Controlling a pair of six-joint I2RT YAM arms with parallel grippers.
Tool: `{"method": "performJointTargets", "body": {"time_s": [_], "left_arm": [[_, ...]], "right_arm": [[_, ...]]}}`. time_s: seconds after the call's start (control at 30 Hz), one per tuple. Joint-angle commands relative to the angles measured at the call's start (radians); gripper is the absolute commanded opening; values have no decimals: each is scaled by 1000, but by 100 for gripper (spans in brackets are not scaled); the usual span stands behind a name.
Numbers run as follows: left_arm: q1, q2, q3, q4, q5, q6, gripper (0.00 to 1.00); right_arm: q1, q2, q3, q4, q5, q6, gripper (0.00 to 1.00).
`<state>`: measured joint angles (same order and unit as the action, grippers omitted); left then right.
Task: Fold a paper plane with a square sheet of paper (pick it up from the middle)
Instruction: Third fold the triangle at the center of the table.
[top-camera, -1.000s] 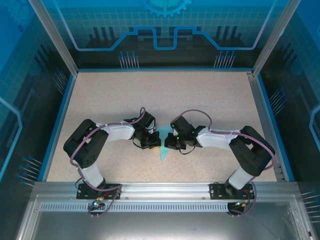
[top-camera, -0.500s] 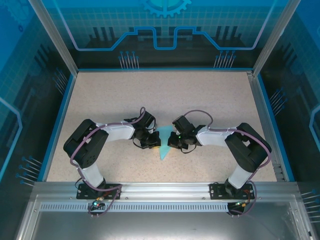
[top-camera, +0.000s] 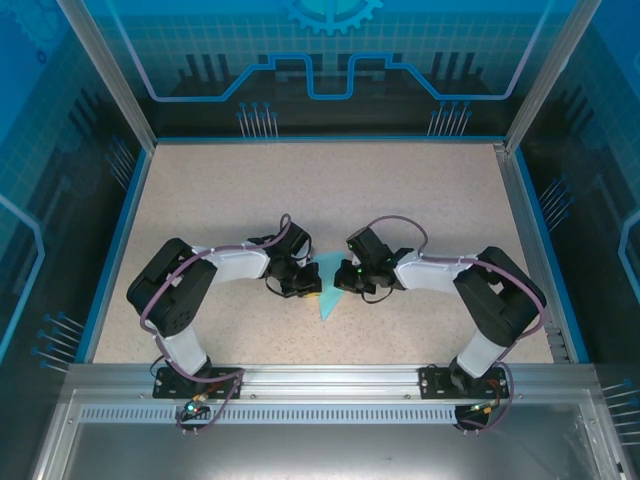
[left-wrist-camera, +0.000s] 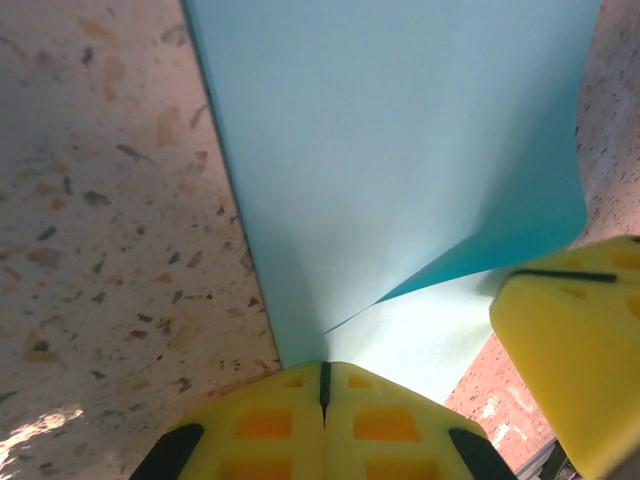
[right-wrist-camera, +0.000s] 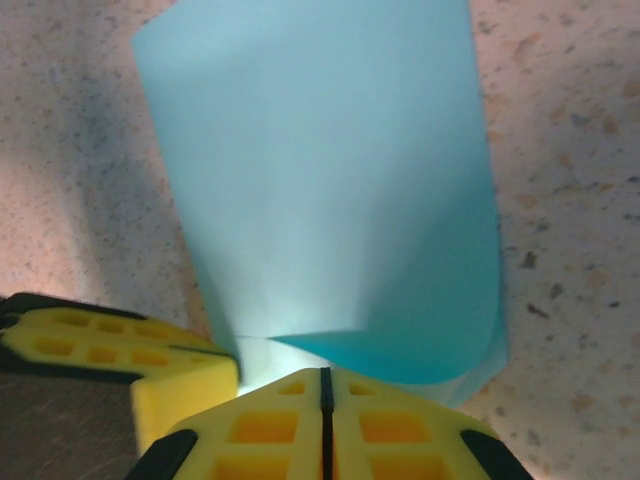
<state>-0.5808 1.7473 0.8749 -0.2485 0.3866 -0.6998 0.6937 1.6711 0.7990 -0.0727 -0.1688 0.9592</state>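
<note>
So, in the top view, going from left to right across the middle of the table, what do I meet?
Left arm's elbow → left hand → cyan paper → right hand → right arm's elbow.

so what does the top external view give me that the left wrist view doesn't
Top external: both arms reaching in from their bases, the left claw and right claw meeting at mid-table, and the cyan paper tapering to a point toward the bases. Left wrist: the left claw's yellow fingertips shut together on the paper's edge, and the paper doubled over, its upper layer curling off the lower one. Both: the cyan paper on the speckled table, with a claw at each side.
</note>
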Motion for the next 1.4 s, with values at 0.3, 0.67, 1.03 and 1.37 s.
{"method": "performJointTargets", "body": {"time_s": [0.3, 0.67, 1.03, 1.37], "left_arm": [[0, 31, -19, -98, -120, 25, 0], [-1, 24, -11, -98, -113, 30, 0], [0, 14, 2, -94, -99, 38, 0], [0, -59, 55, -74, -38, 71, 4]], "right_arm": [[-116, -3, -77, -22, 37, -28, 9], [-89, -153, -17, -73, 44, -114, 9], [19, -20, -5, 37, -73, -82, 9], [20, 65, -28, 65, -69, -37, 9]]}}
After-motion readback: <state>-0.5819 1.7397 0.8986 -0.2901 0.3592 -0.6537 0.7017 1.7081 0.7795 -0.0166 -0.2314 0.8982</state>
